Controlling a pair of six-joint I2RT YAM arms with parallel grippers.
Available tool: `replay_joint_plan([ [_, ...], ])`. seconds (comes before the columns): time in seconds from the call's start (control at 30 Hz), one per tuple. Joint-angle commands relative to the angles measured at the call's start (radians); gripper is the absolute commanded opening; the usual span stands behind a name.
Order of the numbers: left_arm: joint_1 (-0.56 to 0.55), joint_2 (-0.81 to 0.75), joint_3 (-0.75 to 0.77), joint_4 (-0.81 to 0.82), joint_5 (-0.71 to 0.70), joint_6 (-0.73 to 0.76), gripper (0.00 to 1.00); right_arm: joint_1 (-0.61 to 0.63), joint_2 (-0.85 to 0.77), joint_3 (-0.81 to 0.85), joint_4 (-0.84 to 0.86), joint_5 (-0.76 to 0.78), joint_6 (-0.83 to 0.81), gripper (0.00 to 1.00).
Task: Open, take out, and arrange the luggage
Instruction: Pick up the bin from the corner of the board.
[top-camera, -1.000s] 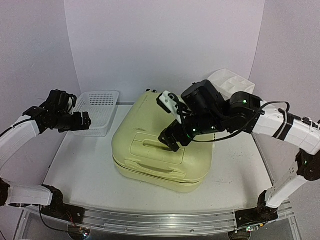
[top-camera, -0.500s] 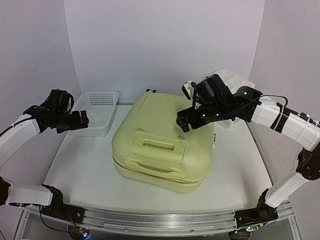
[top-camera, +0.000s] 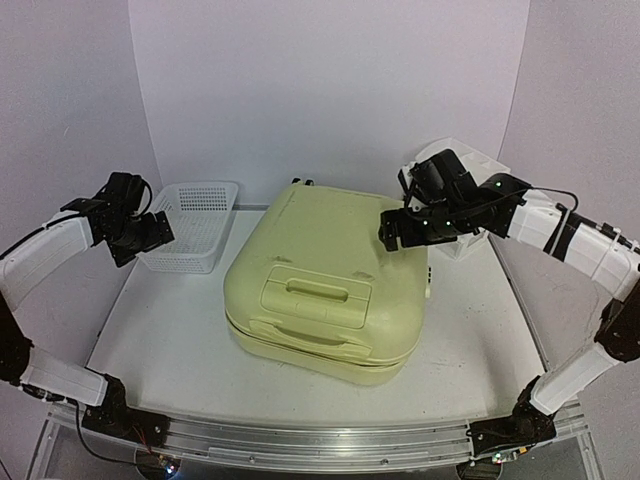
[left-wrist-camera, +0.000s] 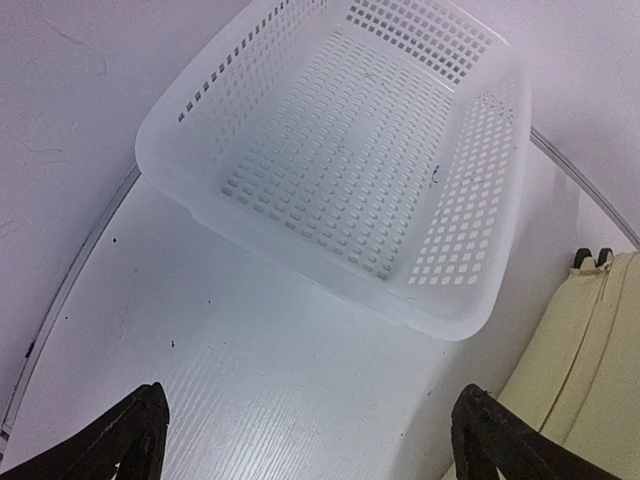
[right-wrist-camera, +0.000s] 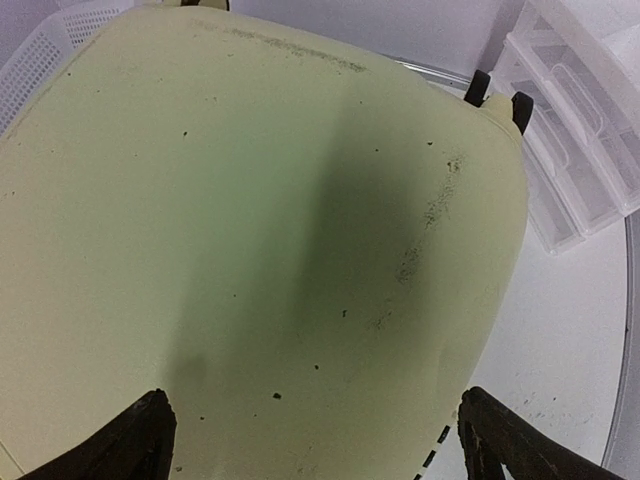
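Luggage: one large pale yellow-green hard-shell suitcase (top-camera: 330, 235), closed, lying flat at the centre of the white table (top-camera: 160, 350), with its moulded handle (top-camera: 317, 290) facing up on the near side. Left gripper (left-wrist-camera: 315, 445): jaws wide apart, empty, over bare table just near of the white mesh plastic basket (left-wrist-camera: 360, 150) at far left. Right gripper (right-wrist-camera: 315, 445): jaws wide apart, empty, above the suitcase's far right corner, near the white plastic drawer organizer (right-wrist-camera: 580, 120).

Drawer organizer (top-camera: 475, 165) half hidden behind right arm (top-camera: 545, 222), luggage (right-wrist-camera: 250, 230) cut off by right wrist view's edges — fingers (right-wrist-camera: 140, 440) likewise.
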Motion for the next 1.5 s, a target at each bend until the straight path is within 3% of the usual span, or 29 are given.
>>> replay_joint_plan([
  [0.0, 0.035, 0.062, 0.099, 0.010, 0.029, -0.107, 1.00, -0.021, -0.009, 0.003, 0.034, -0.003, 0.062, 0.98],
  [0.43, 0.068, 0.217, 0.170, 0.015, 0.036, -0.388, 0.97, -0.080, -0.042, -0.045, 0.055, 0.000, 0.122, 0.98],
  [0.83, 0.087, 0.496, 0.257, 0.026, 0.113, -0.674, 0.89, -0.138, -0.117, -0.117, 0.057, 0.041, 0.196, 0.98],
  [1.03, 0.093, 0.564, 0.259, 0.073, 0.115, -0.792, 0.60, -0.147, -0.135, -0.136, 0.057, 0.028, 0.206, 0.98],
  [1.17, 0.093, 0.565, 0.267, 0.095, 0.109, -0.822, 0.20, -0.154, -0.138, -0.150, 0.057, 0.009, 0.218, 0.98],
  [1.23, 0.089, 0.542, 0.277, 0.096, 0.105, -0.814, 0.07, -0.161, -0.141, -0.162, 0.057, 0.000, 0.228, 0.98],
  [1.3, 0.083, 0.501, 0.281, 0.096, 0.099, -0.805, 0.00, -0.176, -0.144, -0.179, 0.057, -0.030, 0.245, 0.98],
  [1.47, 0.061, 0.360, 0.261, 0.094, 0.061, -0.777, 0.00, -0.237, -0.143, -0.198, 0.057, -0.142, 0.277, 0.98],
])
